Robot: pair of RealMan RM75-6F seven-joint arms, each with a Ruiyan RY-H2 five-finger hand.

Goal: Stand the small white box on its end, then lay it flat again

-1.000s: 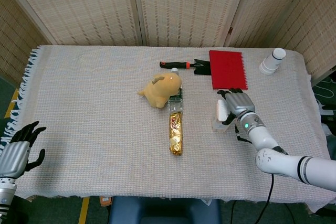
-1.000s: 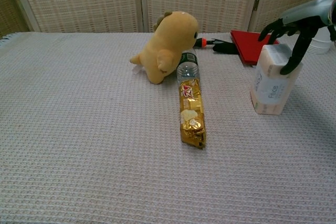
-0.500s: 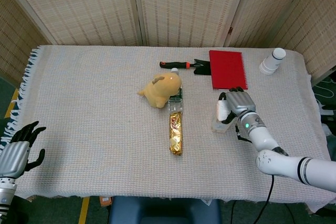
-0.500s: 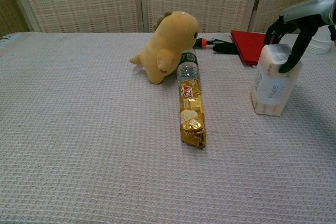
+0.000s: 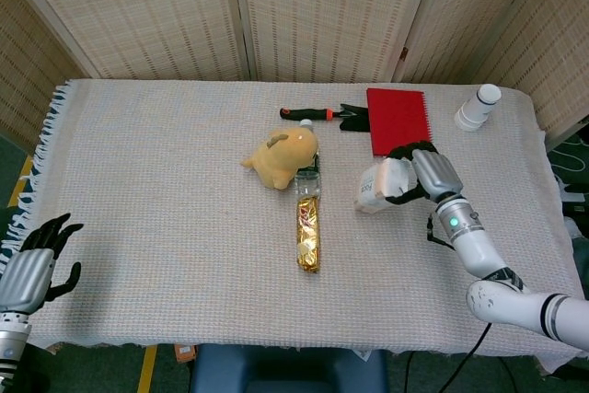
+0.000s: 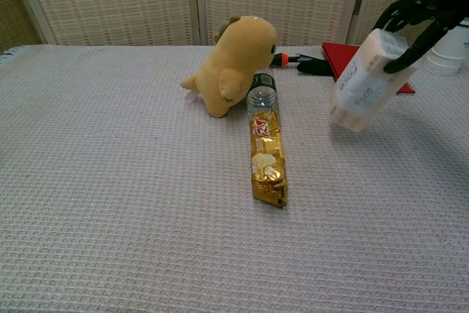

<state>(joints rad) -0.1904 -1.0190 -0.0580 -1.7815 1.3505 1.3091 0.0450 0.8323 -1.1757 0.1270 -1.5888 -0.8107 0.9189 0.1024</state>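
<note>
Woven screens back the table (image 5: pixel 138 181), which carries a pale waffle-weave cloth.

Layout, head view, table centre as dial hub:
- Yellow plush toy (image 5: pixel 283 156) close to centre, toward 12.
- Clear bottle (image 5: pixel 308 224) and gold snack packet lie end to end just below the toy, cap end tucked against it.
- Red notebook (image 5: pixel 398 121) toward 1 o'clock; black tool with an orange collar (image 5: pixel 317 116) just to its 9 o'clock side.
- White cup stack (image 5: pixel 478 107) near the far corner, about 2 o'clock.

Task object: small white box (image 6: pixel 362 81) sits toward 3 o'clock of centre, between the bottle and the right arm. In the chest view it is clear of the cloth, with its shadow below it. It is tilted, upper end leaning toward 1 o'clock, lower end toward 7. Neither upright nor flat.

Right hand (image 5: pixel 419 177): fingers wrapped over the box's upper end, holding it from above. Thumb side hidden, so I cannot tell how firm the hold is.

Left hand (image 5: pixel 37 255): at the near left edge, about 8 o'clock, fingers spread, nothing in it, well apart from everything.

Step, my reading: the lay-flat half of the task. The tilt fits a box being tipped over, not stood up.

Next move calls for: more rotation until a broad face is level, then lowering onto bare cloth at 3 o'clock, away from the bottle. Release only once the face bears fully, otherwise the box may rock or roll off an edge.
</note>
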